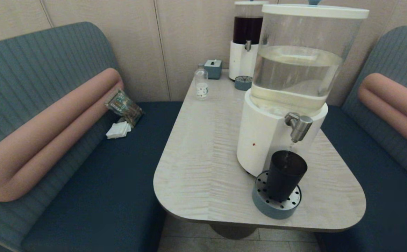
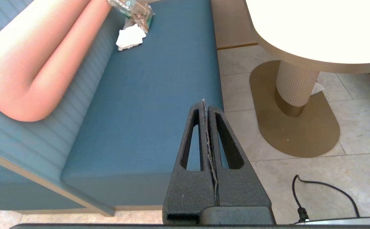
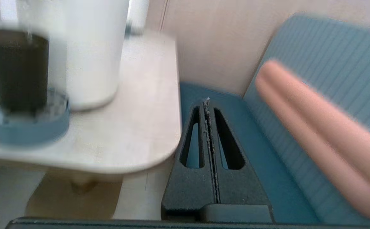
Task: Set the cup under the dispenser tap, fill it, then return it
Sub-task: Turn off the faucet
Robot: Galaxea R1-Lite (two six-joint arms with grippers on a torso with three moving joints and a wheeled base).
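The cup (image 1: 284, 179), a plain black tapered tumbler, stands upright on a round blue-grey drip tray (image 1: 277, 207) with a perforated top, at the near right part of the pale wood-grain counter (image 1: 203, 157); it sits directly under the dispenser tap (image 1: 298, 126), a short brushed-metal spout angled down from the white base of the large dispenser (image 1: 287, 87), and a thin thread of liquid shows between spout and cup; the dispenser's clear tank holds pale liquid under a white lid; nothing grips the cup, and neither arm shows in the head view; the right pincer (image 3: 208, 105) has its two black fingers pressed together, holding nothing, and it hangs off the counter's edge above the blue bench seat (image 3: 261, 165), with the cup (image 3: 16, 70) and tray (image 3: 26, 127) nearby on the counter; the left pincer (image 2: 204, 106) is likewise closed and empty, low over the other blue bench seat (image 2: 147, 105) beside the counter's pedestal (image 2: 294, 92); farther back on the counter stand a small clear bottle (image 1: 201, 83) with a label, a small blue-grey box (image 1: 213, 69), and a smaller dispenser (image 1: 247, 38) of dark liquid with its own drip tray (image 1: 243, 83); on the left bench lie a wrapped packet (image 1: 123, 106) and white napkins (image 1: 118, 130) against a salmon-pink bolster (image 1: 49, 133).
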